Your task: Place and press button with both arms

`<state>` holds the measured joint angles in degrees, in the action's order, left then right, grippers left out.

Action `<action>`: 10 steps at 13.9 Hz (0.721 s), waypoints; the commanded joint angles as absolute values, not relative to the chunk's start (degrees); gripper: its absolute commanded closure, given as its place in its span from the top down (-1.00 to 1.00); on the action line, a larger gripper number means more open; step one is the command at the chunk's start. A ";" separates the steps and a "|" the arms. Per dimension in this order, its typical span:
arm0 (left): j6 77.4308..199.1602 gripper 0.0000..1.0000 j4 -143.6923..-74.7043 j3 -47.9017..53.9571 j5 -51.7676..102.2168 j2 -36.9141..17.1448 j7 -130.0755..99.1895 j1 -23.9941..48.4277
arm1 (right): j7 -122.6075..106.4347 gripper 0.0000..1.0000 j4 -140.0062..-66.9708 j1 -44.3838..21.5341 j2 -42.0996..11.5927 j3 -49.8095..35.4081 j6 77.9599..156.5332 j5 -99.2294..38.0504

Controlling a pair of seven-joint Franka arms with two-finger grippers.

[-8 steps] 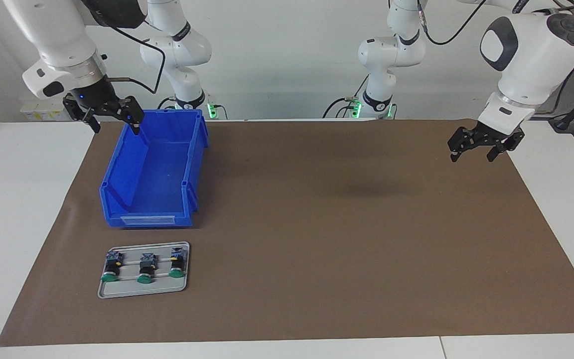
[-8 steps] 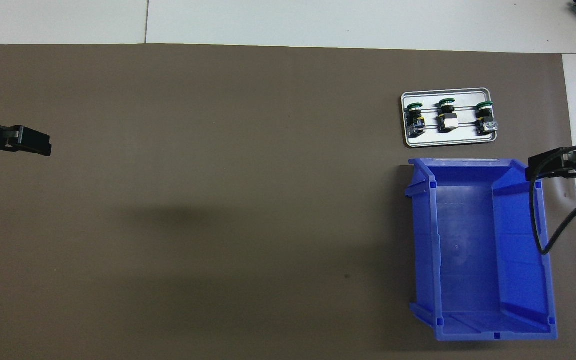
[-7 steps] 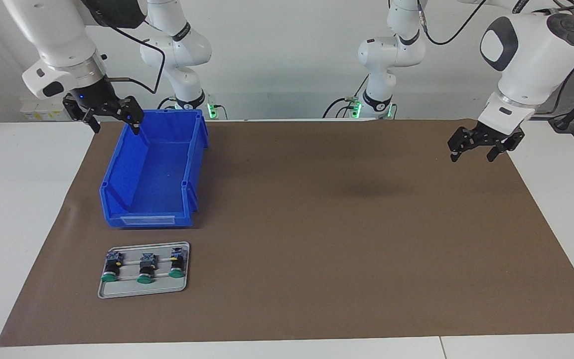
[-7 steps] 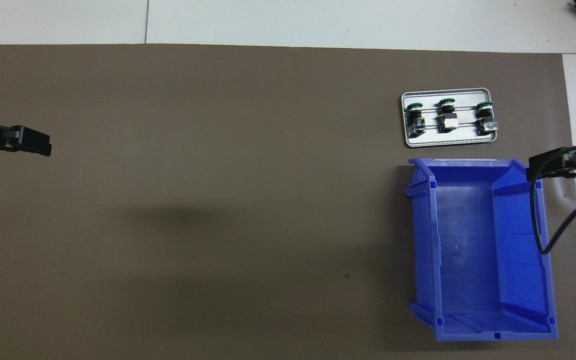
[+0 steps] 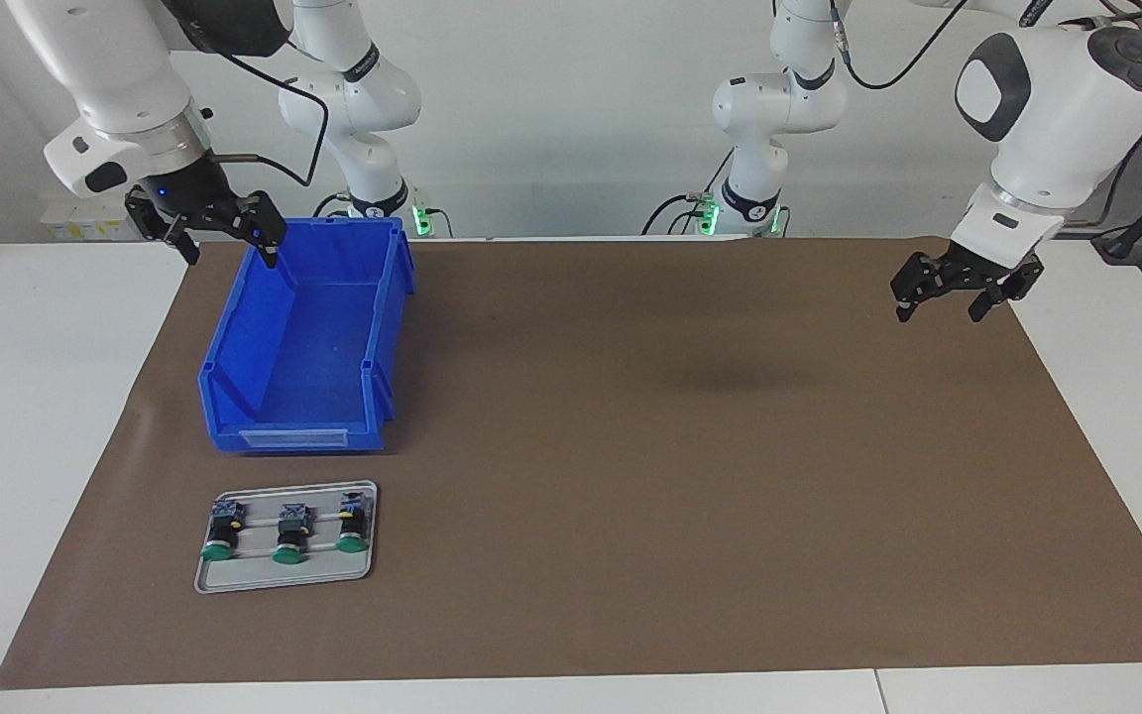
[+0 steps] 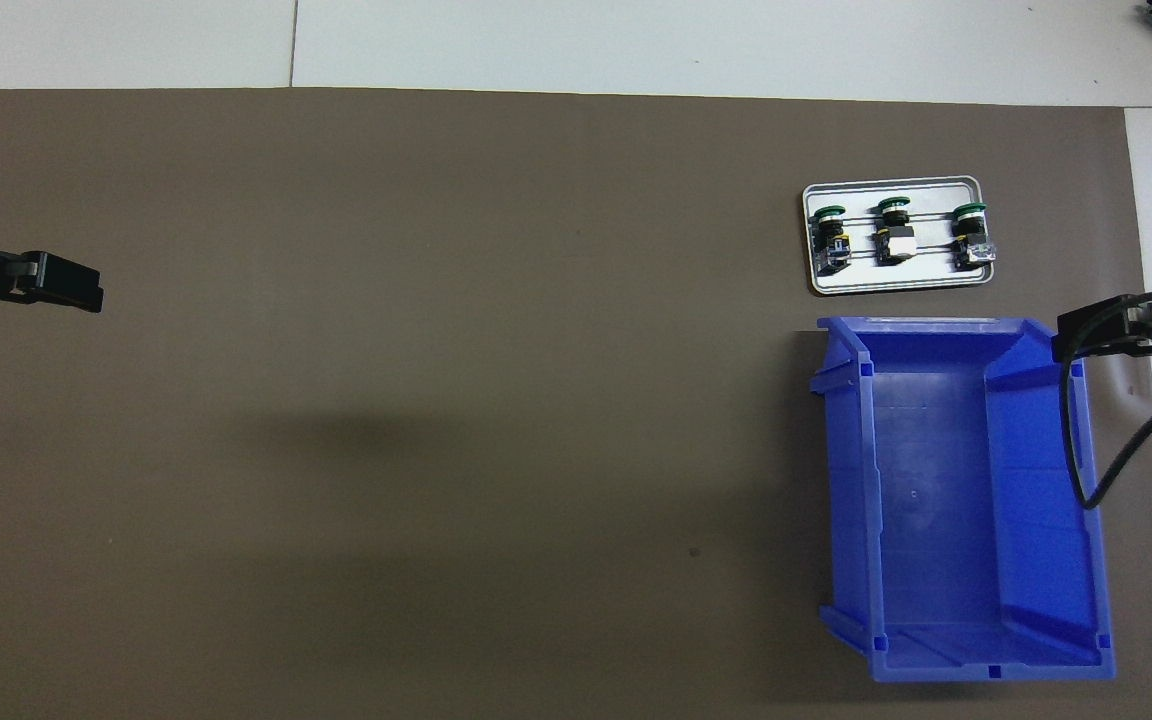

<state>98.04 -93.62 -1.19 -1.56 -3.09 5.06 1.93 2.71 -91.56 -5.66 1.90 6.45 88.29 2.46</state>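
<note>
Green-capped push buttons with black cylindrical bodies, three of them, are lying on their sides in a row on a flat grey metal tray (image 5: 365, 570); the middle button (image 5: 289, 535) is pointing its cap away from the robots, so its long axis is running toward and away from them. The tray is sitting farther from the robots than the blue plastic bin (image 5: 303, 337), at the right arm's end of the table. The right gripper (image 5: 224, 238) is hanging open over the bin's tray-side corner, making it the nearer claw. The left gripper (image 5: 958, 288), also open, is waiting over the brown mat (image 5: 680, 446), well apart from the tray.
</note>
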 commanded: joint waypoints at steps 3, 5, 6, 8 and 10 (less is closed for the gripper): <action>98.70 1.00 -95.80 -0.97 -2.02 -1.23 5.54 1.58 | 1.41 1.00 -92.46 -4.66 -1.22 5.89 98.66 3.25; 98.70 1.00 -95.80 -0.97 -2.02 -1.23 5.54 1.58 | 1.32 1.00 -90.54 -4.05 -7.35 5.89 105.08 2.46; 98.61 1.00 -95.80 -0.97 -2.02 -1.23 5.54 1.58 | 1.32 1.00 -89.66 -3.69 -10.86 5.89 109.29 2.37; 98.70 1.00 -95.80 -0.97 -2.02 -1.23 5.54 1.58 | 1.32 1.00 -88.51 -3.69 -17.54 5.89 116.07 1.94; 98.70 1.00 -95.80 -0.97 -2.02 -1.23 5.54 1.58 | 1.23 1.00 -87.10 -3.60 -23.79 5.89 123.19 1.76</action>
